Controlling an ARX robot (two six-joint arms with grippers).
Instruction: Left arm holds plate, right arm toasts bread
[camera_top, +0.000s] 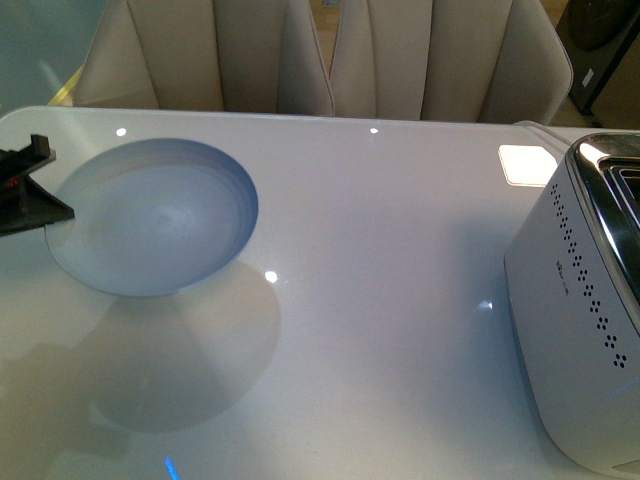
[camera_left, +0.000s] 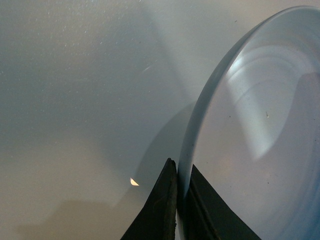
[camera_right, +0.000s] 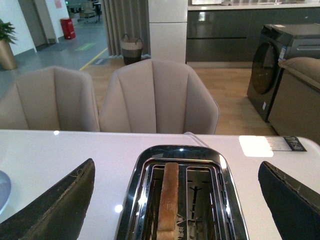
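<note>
Bread (camera_right: 168, 200) is lodged on edge in a toaster (camera_right: 227, 195) slot, directly below the right claw (camera_right: 176, 165) — spread wide, empty, straddling its long axis. Well left, the plate (camera_top: 150, 215) is clamped at its rim by the left claw (camera_left: 181, 166).

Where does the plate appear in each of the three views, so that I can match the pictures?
Front view: the plate is at the left, raised off the table, its rim pinched by the left gripper.
Left wrist view: it fills the area beside the gripper's fingers, rim between them.
Right wrist view: only a pale sliver at the picture's edge, well aside from the toaster.
Shared landmark: the white table.
</note>
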